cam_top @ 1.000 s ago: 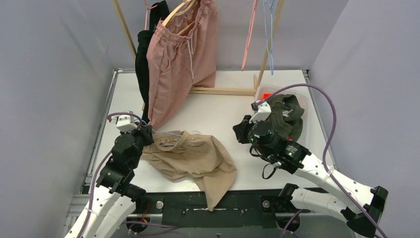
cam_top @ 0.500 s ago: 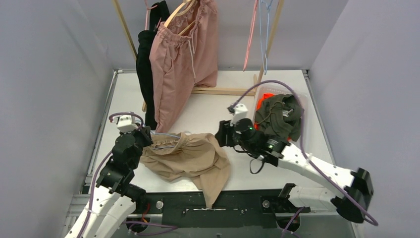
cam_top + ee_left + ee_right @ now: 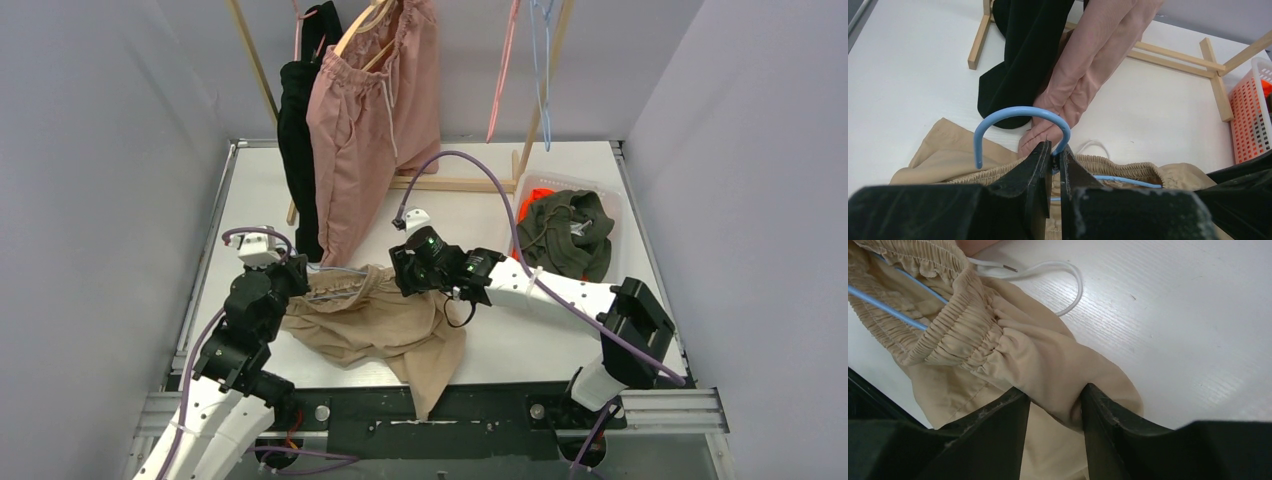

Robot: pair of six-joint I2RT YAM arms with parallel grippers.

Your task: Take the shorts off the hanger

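Note:
Beige shorts point(image 3: 380, 320) lie crumpled on the table with a blue hanger point(image 3: 1018, 112) still threaded through the gathered waist point(image 3: 948, 335). My left gripper point(image 3: 1054, 150) is shut on the hanger's neck just below the hook, at the waistband's left end point(image 3: 300, 268). My right gripper point(image 3: 405, 275) stands open at the waistband's right end, its jaws point(image 3: 1053, 392) straddling a fold of the beige fabric. Dusty pink shorts point(image 3: 365, 130) hang on a wooden hanger at the back. Dark olive shorts point(image 3: 570, 230) and orange shorts point(image 3: 540, 193) lie in a basket.
A black garment point(image 3: 295, 150) hangs left of the pink shorts. The wooden rack's base bar point(image 3: 450, 183) crosses the back of the table. Empty pink point(image 3: 505, 70) and blue point(image 3: 545, 60) hangers dangle at the top right. The white basket point(image 3: 615, 215) stands at the right.
My right arm swung left from the basket to the beige shorts, and its jaws opened and came down over the fabric. The left gripper held its place on the hanger.

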